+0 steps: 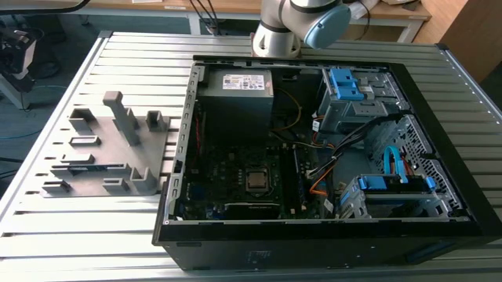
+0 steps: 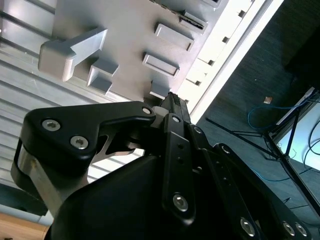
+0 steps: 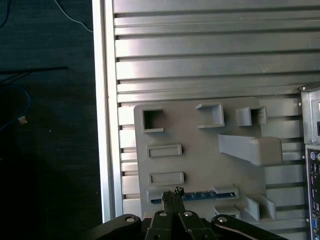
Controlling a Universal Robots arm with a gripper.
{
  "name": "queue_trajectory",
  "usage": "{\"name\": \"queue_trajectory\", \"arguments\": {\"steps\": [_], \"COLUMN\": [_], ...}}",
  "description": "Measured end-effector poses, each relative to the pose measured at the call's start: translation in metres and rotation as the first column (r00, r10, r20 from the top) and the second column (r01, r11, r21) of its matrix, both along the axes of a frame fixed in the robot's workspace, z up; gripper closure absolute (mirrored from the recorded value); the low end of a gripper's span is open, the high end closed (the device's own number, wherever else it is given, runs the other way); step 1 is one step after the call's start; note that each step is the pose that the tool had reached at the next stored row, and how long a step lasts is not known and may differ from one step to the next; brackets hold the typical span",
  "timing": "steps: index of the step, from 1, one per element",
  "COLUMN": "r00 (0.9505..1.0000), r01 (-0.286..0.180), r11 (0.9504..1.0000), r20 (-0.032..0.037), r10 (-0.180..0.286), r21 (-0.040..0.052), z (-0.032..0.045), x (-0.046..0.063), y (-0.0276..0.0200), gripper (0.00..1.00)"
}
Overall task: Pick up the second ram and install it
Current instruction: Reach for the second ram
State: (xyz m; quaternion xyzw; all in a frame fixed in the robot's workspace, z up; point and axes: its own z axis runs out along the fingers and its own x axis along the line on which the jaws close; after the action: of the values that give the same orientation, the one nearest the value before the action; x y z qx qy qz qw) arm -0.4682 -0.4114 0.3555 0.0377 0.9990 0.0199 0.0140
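Grey plastic fixture [image 1: 102, 158], left of the exterior view, on the slatted bench [image 1: 141, 53]: second ram [image 3: 210, 195] lies in its slot, not yet lifted. Open computer case [image 1: 314, 247], centre-right: installation outstanding. Tool [image 3: 176, 191]: fingers pressed together, empty, above the fixture.

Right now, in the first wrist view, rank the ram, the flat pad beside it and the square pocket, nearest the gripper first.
1. second ram, seated in the fixture, at the gripper.
2. flat pad, alongside the ram.
3. square pocket, fixture corner.
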Motion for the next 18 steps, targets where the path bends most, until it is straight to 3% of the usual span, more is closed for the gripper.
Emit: {"name": "queue_trajectory", "arguments": {"steps": [18], "r00": [1.0000], "r01": [0.000], "r11": [1.0000], "r20": [0.0001], "r10": [0.000], "r21": [0.0000], "z": [-0.0119], "x": [0.000], "y": [0.0000], "gripper": [0.90]}}
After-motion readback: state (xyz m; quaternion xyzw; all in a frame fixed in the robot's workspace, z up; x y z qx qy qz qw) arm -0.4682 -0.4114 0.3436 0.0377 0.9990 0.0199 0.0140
